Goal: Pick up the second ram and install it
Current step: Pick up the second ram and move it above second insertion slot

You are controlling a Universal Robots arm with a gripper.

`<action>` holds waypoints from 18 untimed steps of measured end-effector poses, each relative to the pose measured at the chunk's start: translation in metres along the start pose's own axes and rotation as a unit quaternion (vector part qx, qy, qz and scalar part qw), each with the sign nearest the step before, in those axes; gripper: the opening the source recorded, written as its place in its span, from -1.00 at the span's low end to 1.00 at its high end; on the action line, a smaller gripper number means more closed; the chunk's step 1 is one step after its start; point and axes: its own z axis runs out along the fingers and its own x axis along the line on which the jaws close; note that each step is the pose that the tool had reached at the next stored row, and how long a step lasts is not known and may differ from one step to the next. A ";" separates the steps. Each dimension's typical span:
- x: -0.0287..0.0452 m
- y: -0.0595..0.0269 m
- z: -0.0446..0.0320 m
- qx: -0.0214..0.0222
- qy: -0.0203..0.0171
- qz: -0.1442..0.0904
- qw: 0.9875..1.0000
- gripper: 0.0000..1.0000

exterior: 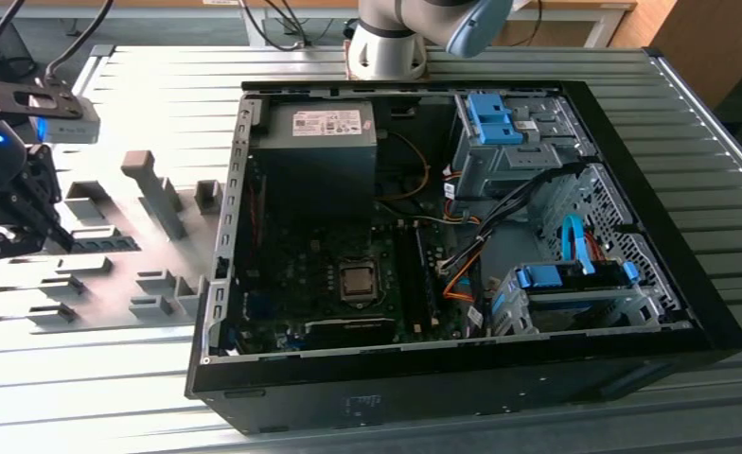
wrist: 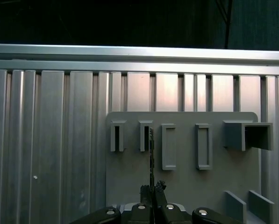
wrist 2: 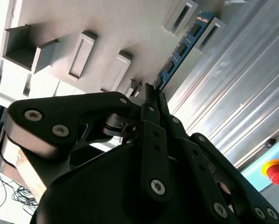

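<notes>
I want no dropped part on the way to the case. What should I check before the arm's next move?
1. Grip: gripper shut on the end of the long, flat blue circuit-board ram stick: ok.
2. Stick in line with the gripper, first wrist view: ok.
3. Stick free of the grey plastic holder block: cannot tell.
4. Way into the black metal computer case open, motherboard exposed: ok.
5. Free long black memory slot: cannot tell.
</notes>
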 end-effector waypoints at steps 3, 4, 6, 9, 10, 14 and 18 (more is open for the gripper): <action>-0.0001 0.0000 -0.0011 0.000 0.000 0.000 1.000 -0.72; -0.0001 0.0000 -0.0015 0.000 0.000 0.000 1.000 -0.72; -0.0001 0.0000 -0.0021 0.000 0.000 0.000 1.000 -0.72; -0.0001 0.0000 -0.0030 0.000 0.000 0.000 1.000 -0.72; -0.0002 0.0000 -0.0033 0.000 0.000 0.000 1.000 -0.72; -0.0002 0.0001 -0.0044 0.000 0.000 0.000 1.000 -0.72; -0.0002 0.0001 -0.0055 0.000 0.000 0.000 1.000 -0.72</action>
